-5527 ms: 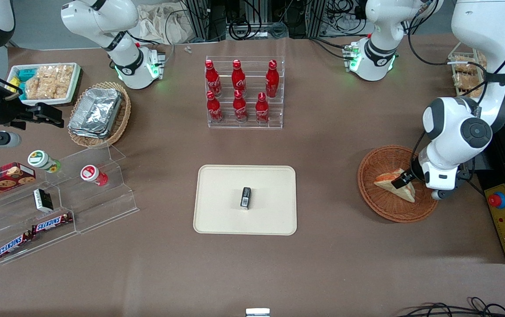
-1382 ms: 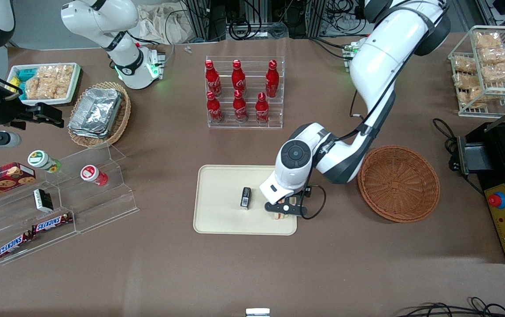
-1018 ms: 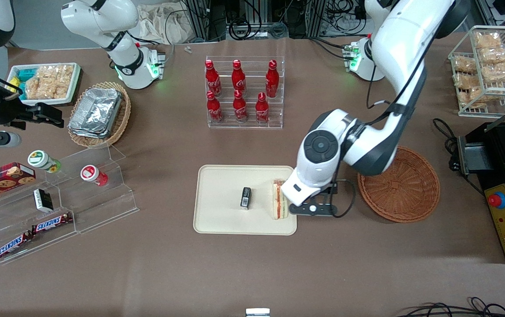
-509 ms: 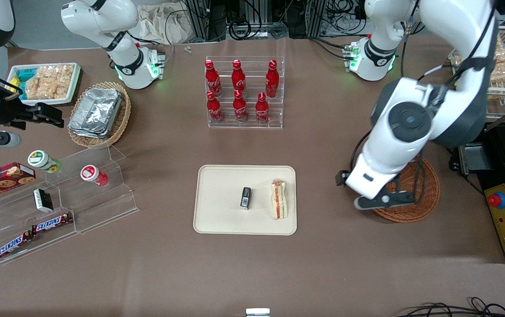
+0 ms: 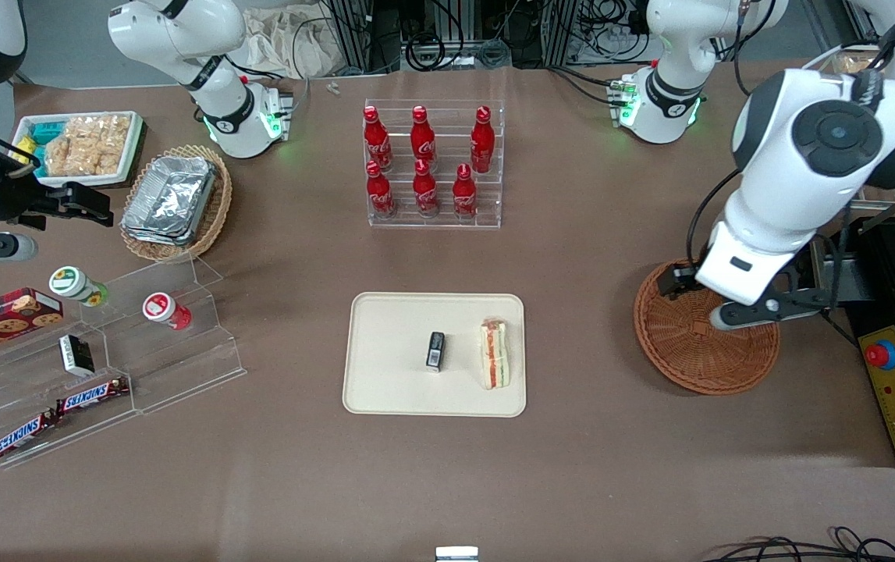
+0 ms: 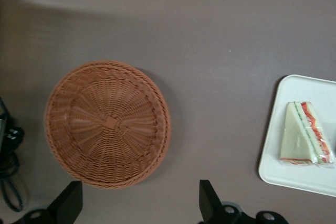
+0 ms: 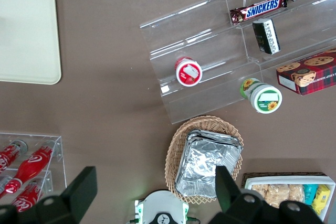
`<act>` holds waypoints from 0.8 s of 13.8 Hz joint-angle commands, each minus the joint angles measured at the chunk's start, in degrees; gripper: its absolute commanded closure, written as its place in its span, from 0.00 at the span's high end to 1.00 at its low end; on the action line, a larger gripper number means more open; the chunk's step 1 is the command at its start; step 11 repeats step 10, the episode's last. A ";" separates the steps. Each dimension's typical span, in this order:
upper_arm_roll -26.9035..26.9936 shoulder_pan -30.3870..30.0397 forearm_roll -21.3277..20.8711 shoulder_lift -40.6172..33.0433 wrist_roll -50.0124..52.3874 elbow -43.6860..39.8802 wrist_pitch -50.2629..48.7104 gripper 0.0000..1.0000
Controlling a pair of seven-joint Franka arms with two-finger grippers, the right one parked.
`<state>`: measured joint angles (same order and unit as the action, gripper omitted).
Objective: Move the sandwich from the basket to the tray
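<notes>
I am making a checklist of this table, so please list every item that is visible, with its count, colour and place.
sandwich: 1, white with red and green filling, on the tray.
small packet: 1, black, on the tray beside the sandwich.
tray: 1, cream, table middle.
basket: 1, reddish-brown, nothing in it, toward the working arm's end.
bottles: 6, red, in a clear rack, farther from the camera than the tray.
foil containers: silver stack, in a tan basket toward the parked arm's end.
Snickers bars: 2, brown, on a clear stand.
gripper: 1, black, open, above the basket.
</notes>
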<state>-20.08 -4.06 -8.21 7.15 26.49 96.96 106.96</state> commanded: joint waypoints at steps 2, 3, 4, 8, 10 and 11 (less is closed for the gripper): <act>-0.22 -8.93 5.92 -6.17 -11.34 4.02 -1.83 1.00; -0.22 -10.52 5.92 -6.18 -12.59 3.76 -2.97 1.00; -0.22 -12.10 6.01 -6.10 -13.90 2.89 -4.20 1.00; -0.14 -17.73 6.36 -1.98 -16.47 -4.22 -7.82 1.00; -0.14 -20.02 6.27 0.14 -17.34 -5.99 -8.78 1.00; -0.14 -20.02 6.27 0.14 -17.34 -5.99 -8.78 1.00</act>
